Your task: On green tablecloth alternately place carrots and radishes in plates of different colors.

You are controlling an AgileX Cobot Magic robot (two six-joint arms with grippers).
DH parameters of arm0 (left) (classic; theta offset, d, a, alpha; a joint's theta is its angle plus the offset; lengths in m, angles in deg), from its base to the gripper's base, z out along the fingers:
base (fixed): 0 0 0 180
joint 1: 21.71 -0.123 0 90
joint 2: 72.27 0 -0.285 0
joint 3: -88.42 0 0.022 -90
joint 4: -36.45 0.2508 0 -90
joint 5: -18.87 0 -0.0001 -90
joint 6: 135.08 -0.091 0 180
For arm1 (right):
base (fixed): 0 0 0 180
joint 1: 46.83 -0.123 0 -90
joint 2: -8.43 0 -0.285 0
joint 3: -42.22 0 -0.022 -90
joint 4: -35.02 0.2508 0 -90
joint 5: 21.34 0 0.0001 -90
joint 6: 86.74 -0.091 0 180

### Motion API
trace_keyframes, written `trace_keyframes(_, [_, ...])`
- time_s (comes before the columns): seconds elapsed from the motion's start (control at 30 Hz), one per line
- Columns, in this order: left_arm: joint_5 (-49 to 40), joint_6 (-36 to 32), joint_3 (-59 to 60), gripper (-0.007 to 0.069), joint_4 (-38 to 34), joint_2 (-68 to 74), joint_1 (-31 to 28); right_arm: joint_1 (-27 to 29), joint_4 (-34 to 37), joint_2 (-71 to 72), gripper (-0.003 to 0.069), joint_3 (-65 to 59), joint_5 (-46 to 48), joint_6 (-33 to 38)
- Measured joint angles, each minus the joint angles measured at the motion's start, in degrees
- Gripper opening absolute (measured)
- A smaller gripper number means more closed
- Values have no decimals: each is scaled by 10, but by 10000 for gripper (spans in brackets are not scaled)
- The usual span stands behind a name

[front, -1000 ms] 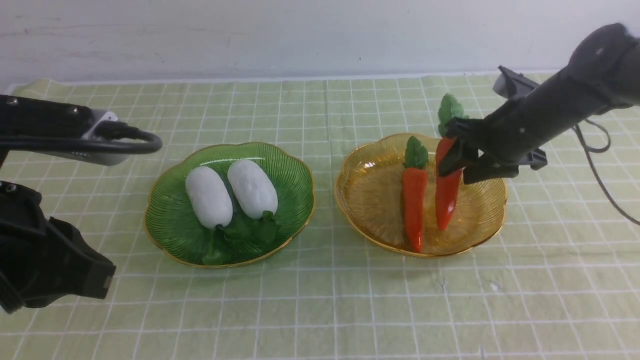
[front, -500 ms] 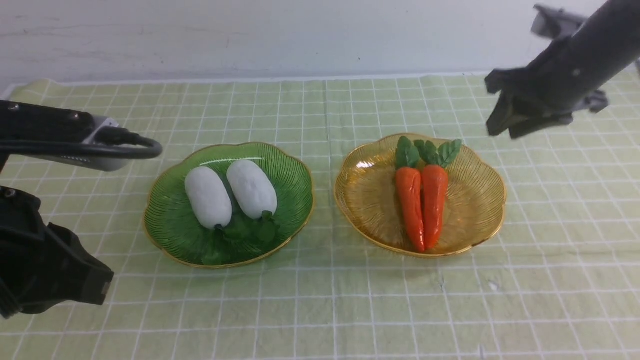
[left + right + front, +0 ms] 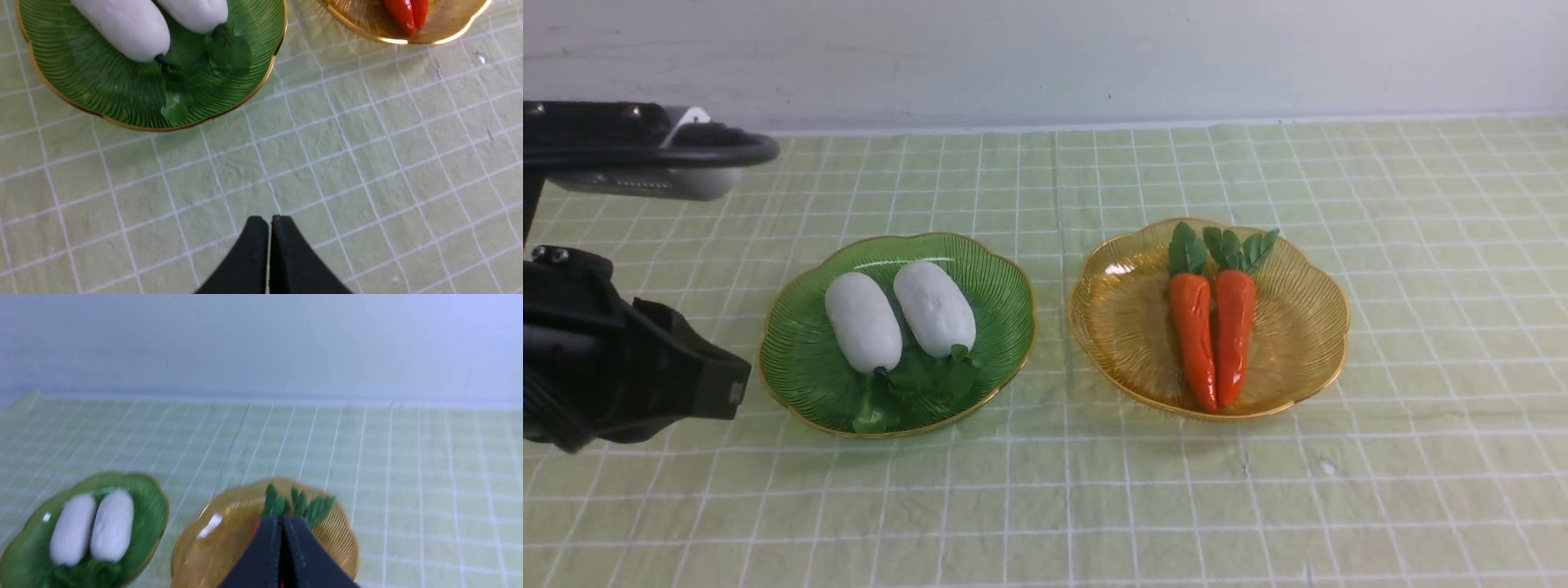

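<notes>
Two white radishes (image 3: 864, 322) (image 3: 935, 309) lie side by side in the green plate (image 3: 1001, 282), leaves toward me. Two orange carrots (image 3: 1192, 336) (image 3: 1234, 333) lie side by side in the amber plate (image 3: 1298, 327), leaves at the far end. Both plates sit on the green tablecloth (image 3: 1054, 490). My left gripper (image 3: 269, 220) is shut and empty above bare cloth, on the near side of the green plate (image 3: 253, 49). My right gripper (image 3: 281, 521) is shut and empty, out of the front view, held high on the near side of the amber plate (image 3: 220, 539).
The left arm (image 3: 621, 367) stands at the left edge of the front view. A pale wall (image 3: 1045, 57) runs behind the cloth's far edge.
My right gripper let go of the second carrot, which now lies beside the first in the amber plate. The right arm rose and left the front view. The left arm shifted slightly.
</notes>
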Motion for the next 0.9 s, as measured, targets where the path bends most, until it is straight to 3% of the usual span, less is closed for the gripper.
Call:
trace_keyframes(0.23, [20,0,6,-8,-1,0,0,0,4,270,-15,-308,-237,6])
trace_keyframes(0.33, [26,0,7,-8,-1,0,0,0,6,375,-15,-369,-274,7])
trace_keyframes(0.6, [78,0,38,-8,-6,-22,0,0,9,423,-15,-408,-305,8])
trace_keyframes(0.9, [246,1,232,-8,-10,-260,0,0,11,417,-15,-408,-296,9])
